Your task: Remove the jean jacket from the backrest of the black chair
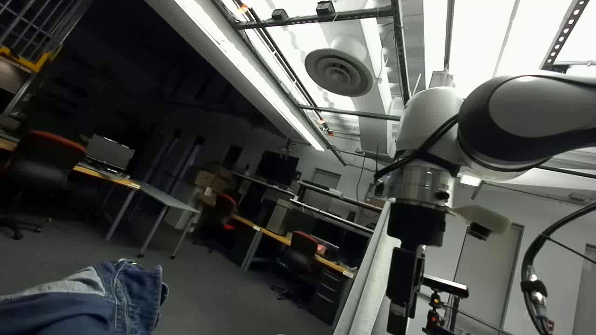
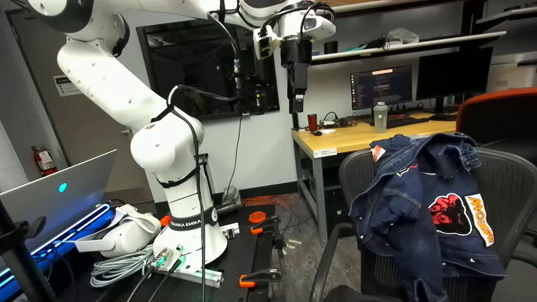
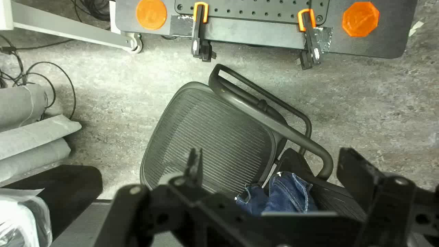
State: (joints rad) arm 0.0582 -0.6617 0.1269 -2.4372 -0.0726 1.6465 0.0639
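Note:
The blue jean jacket (image 2: 423, 201) hangs over the backrest of the black chair (image 2: 509, 184). It has a red patch and lettering on it. Part of it shows at the lower left in an exterior view (image 1: 137, 298) and at the bottom of the wrist view (image 3: 286, 193), where the gripper body hides the rest. The chair's mesh seat (image 3: 216, 133) shows in the wrist view. My gripper (image 3: 274, 168) is open and empty, with fingers wide apart. It points down, high above the chair and apart from the jacket, and also shows in both exterior views (image 1: 400, 311) (image 2: 297, 105).
A chair armrest (image 3: 271, 118) sticks up beside the seat. The robot's black table has orange clamps (image 3: 200, 29) on its edge. A wooden desk (image 2: 348, 136) behind the chair holds a bottle (image 2: 380, 119), a red cup (image 2: 312, 122) and monitors. An orange-topped chair (image 2: 499, 100) stands behind.

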